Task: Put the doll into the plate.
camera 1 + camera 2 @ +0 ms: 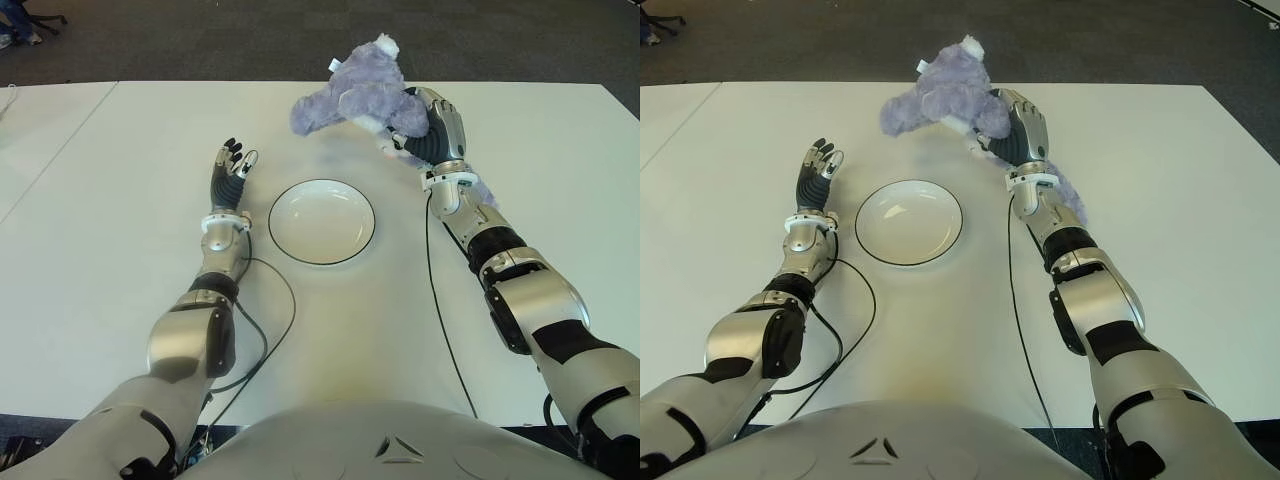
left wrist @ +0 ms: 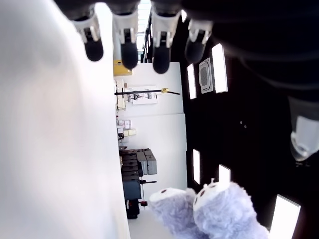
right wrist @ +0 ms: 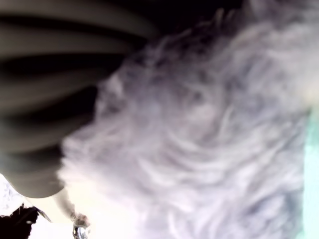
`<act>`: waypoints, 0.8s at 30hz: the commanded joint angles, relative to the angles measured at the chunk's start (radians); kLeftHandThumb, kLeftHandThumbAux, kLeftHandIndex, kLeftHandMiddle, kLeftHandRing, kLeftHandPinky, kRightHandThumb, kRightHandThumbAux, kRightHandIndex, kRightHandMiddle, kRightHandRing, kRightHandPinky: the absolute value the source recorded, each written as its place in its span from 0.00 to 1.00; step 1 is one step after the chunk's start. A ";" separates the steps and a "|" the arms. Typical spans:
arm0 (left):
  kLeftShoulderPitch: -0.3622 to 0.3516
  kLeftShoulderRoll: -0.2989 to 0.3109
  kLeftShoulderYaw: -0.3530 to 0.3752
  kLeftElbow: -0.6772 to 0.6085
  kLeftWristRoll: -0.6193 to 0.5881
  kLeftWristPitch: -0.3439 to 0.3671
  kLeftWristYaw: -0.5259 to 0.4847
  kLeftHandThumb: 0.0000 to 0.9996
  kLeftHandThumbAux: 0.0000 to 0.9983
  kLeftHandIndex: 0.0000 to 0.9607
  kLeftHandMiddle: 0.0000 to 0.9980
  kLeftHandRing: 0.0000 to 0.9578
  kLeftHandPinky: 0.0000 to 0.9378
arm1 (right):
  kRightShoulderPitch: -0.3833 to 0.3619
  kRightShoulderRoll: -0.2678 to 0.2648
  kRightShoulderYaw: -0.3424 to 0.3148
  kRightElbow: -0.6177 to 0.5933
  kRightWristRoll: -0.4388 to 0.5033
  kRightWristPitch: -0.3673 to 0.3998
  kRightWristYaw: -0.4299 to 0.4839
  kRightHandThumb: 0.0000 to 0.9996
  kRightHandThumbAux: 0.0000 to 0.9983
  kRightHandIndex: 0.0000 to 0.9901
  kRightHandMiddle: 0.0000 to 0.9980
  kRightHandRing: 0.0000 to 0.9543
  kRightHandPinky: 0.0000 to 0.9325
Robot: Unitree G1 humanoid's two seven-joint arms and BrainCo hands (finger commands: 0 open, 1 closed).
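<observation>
White desk fills most of view, surface matte. Seam line runs across desk near left edge. Beyond far edge: dark grey carpet floor. Chair base on floor past far left corner. Left wrist view: white wall, long ceiling lights, dark shelves or cabinets.

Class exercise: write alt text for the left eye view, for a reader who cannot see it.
The robot's right hand holds a purple plush doll above the white table, beyond an empty white plate. Its left hand shows open, left of the plate.
</observation>
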 commanded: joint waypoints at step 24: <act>0.197 -0.080 -0.009 0.136 0.009 0.127 0.016 0.00 0.46 0.12 0.13 0.11 0.06 | 0.101 -0.066 0.001 -0.269 -0.009 -0.080 0.079 0.41 0.73 0.76 0.86 0.91 0.92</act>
